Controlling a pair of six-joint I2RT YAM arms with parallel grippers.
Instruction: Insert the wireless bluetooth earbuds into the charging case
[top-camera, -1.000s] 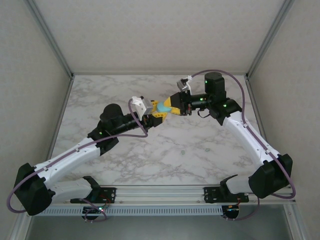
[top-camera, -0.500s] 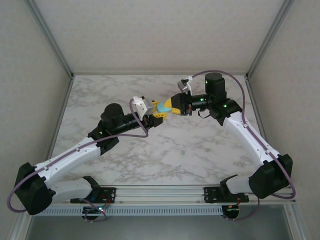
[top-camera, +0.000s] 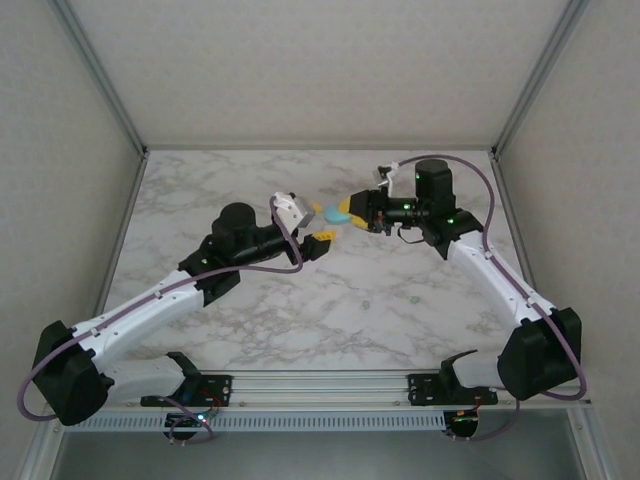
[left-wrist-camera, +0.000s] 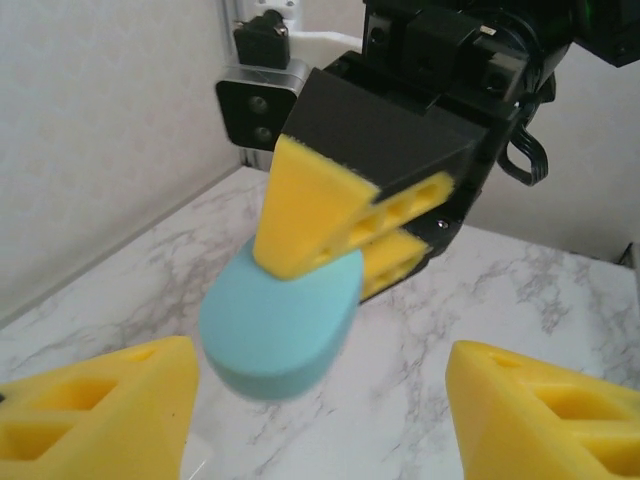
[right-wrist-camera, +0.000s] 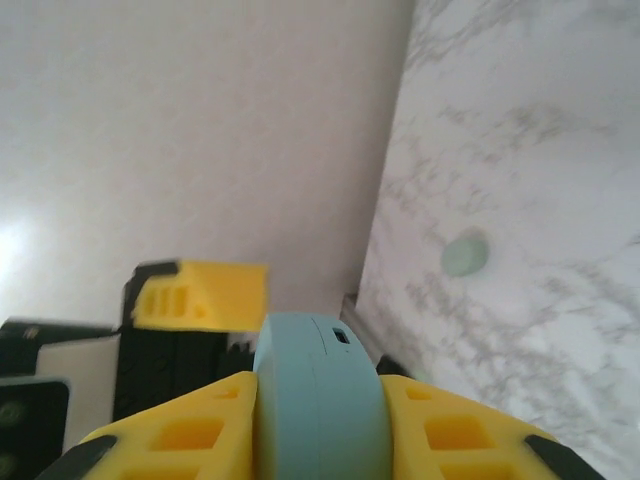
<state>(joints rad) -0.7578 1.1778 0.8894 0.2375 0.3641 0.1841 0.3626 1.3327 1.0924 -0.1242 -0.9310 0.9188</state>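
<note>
Grip looks solid from my seat: the right gripper (top-camera: 343, 213) is clamped on the light blue charging case (left-wrist-camera: 275, 325), one yellow finger pressed on each flat face, and it holds the case in the air above the far middle of the marble bench (top-camera: 200, 190). In the right wrist view the case stands edge-on between the fingers (right-wrist-camera: 180, 440), with a small dark mark on its rim facing the camera. The left gripper (top-camera: 318, 228) faces it from the other side with its jaws wide apart. In the left wrist view its two yellow fingertips (left-wrist-camera: 100, 410) sit at the bottom corners, the case hangs between and beyond them, and I see neither touching it. A pale green earbud (right-wrist-camera: 465, 253) lies alone on the bench, well apart from both grippers. From above I can make out a couple of tiny specks on the marble nearer the arm bases, but they are too small for me to tell what they are.
</note>
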